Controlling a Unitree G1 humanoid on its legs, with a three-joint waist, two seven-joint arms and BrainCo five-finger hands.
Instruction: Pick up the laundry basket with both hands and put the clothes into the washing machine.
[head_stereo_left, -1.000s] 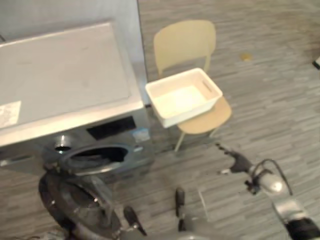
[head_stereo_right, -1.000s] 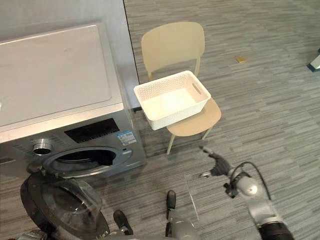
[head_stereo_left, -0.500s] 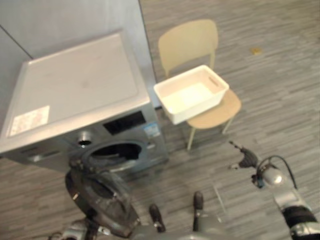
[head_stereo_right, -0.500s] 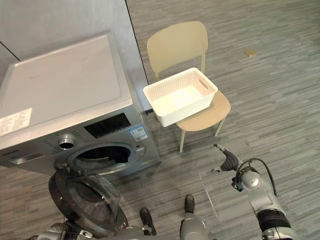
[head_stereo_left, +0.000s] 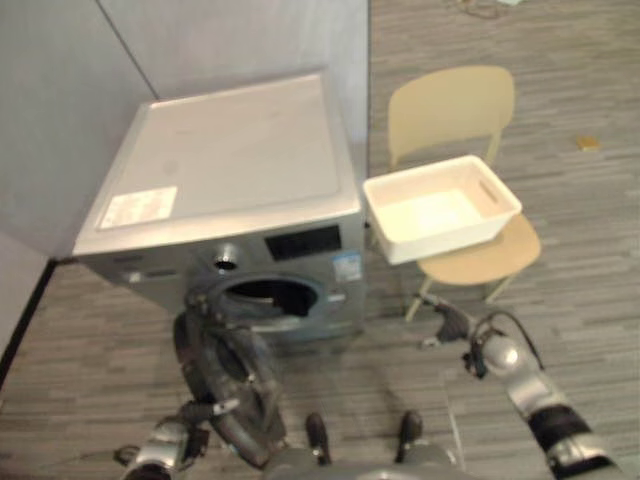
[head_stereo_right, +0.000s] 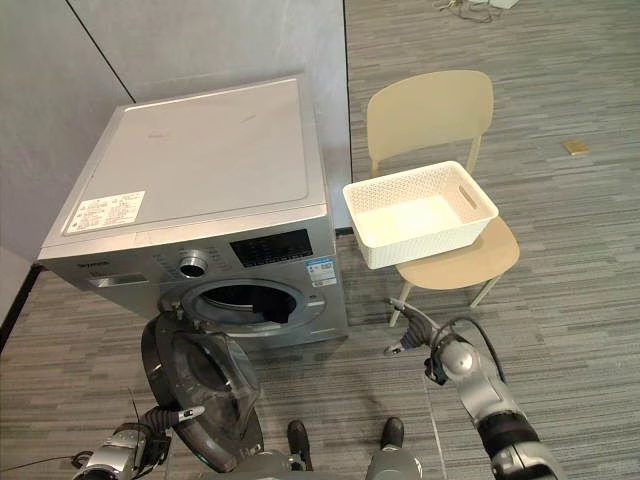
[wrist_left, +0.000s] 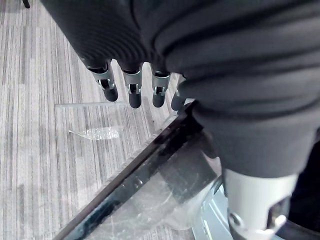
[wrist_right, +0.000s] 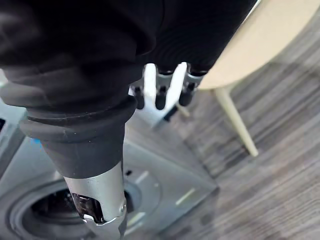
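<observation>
The robot's left hand (head_stereo_right: 152, 434) hangs low beside the rim of the washing machine's open door (head_stereo_right: 205, 385), its fingers (wrist_left: 132, 90) straight and apart, clasping nothing. The door swings out below the dark drum opening (head_stereo_right: 240, 300) of the washing machine (head_stereo_right: 200, 170); whether clothes lie inside cannot be told. The right hand (head_stereo_right: 412, 330) is held forward over the floor (head_stereo_right: 560, 300), fingers spread and empty, near the chair's front leg and below the laundry basket (head_stereo_right: 425, 245). The white basket sits on the seat of the beige chair (head_stereo_right: 430, 105), just beside the machine, touched by neither hand, and looks bare inside. The pick-up appears already done: the next move would call for pushing the machine's open door shut with the left hand.
</observation>
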